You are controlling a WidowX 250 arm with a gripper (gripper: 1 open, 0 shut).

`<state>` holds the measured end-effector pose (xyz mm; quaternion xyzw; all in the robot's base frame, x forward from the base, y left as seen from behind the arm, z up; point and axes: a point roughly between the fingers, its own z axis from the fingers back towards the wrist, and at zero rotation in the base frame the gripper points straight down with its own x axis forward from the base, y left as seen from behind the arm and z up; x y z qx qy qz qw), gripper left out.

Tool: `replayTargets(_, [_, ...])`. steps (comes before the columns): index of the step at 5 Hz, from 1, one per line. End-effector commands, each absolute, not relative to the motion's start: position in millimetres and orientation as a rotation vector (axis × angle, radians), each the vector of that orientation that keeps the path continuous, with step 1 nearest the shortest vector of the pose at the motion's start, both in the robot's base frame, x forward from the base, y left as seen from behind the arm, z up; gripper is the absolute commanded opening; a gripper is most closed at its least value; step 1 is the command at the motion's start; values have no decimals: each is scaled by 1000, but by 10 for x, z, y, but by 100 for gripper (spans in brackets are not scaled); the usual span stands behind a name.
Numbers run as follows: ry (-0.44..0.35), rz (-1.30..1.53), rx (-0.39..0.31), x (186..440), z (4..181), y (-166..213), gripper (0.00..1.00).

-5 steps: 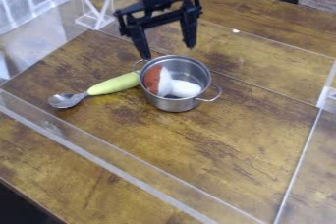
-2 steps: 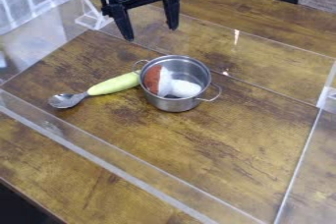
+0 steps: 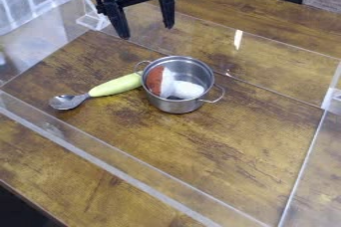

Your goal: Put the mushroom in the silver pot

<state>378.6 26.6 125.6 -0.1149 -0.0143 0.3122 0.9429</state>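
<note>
"Hand first: how does the gripper [image 3: 146,32] stand?"

"Spread wide, nothing between its fingers. It hangs over the far part of the table [image 3: 236,157], well apart from the pot [image 3: 178,107]."

"And the mushroom [image 3: 182,90]?"

"Inside the pot, lying on its side. The reddish cap leans to the left of the picture, the white stem to the right."

"So what's the step in hand?"

"Leaving it alone, I'd judge. The placing looks done, so what remains is to keep the arm clear."

"How would you do that well?"

"Keep the fingers spread and high, and move away from the pot, never across it. A low sweep could catch a side handle or tip the mushroom out."

"Anything else close by?"

"The spoon lies just beside the pot, its pale green handle toward the pot. It needs no touching. I'd go back only if the mushroom rolled out, and it looks well settled."
</note>
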Motion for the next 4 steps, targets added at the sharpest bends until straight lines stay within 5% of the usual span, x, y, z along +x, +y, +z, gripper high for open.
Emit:
replayTargets(1, [-127, 639, -244, 3825, 1473, 346, 100])
replayTargets(4, [-98, 540, -234, 3837, 1123, 174, 100])
